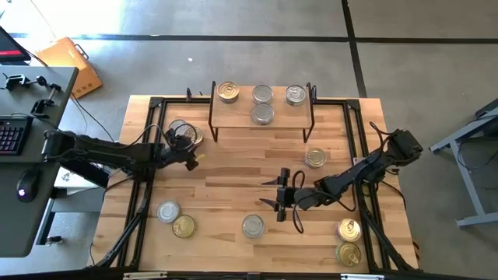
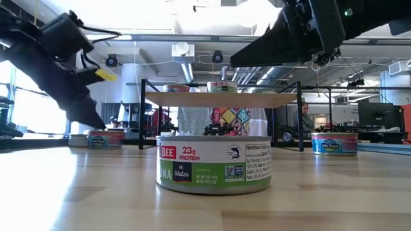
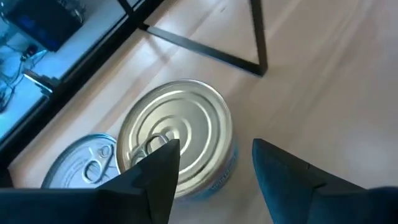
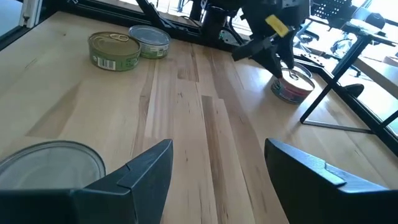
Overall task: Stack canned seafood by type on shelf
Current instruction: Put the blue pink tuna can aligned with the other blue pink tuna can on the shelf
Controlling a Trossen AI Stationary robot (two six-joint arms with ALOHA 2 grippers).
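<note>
The shelf (image 1: pixel 262 124) stands at the table's far middle with several tins on its top, one gold-lidded (image 1: pixel 227 92) and three silver (image 1: pixel 263 113). Two silver-lidded tins with pull tabs (image 3: pixel 177 134) (image 3: pixel 84 168) sit side by side on the table left of the shelf. My left gripper (image 3: pixel 214 165) (image 1: pixel 189 155) is open just beside the nearer one. My right gripper (image 1: pixel 278 193) (image 4: pixel 217 168) hangs open at mid-table with nothing between its fingers, beside a silver tin (image 1: pixel 253 226) (image 4: pixel 50 165). My left gripper comes slanting down at the nearer tin. One finger (image 3: pixel 155 174) stands in front of the tin's rim (image 3: pixel 186 180) and the other stands clear beside it. Whether that finger touches the tin cannot be told.
More tins lie loose: one (image 1: pixel 315 158) right of the shelf, a silver (image 1: pixel 168 211) and a gold one (image 1: pixel 184 226) near left, two gold ones (image 1: pixel 349 229) (image 1: pixel 348 253) near right. Black frame rails (image 1: pixel 148 179) run along the table's edges.
</note>
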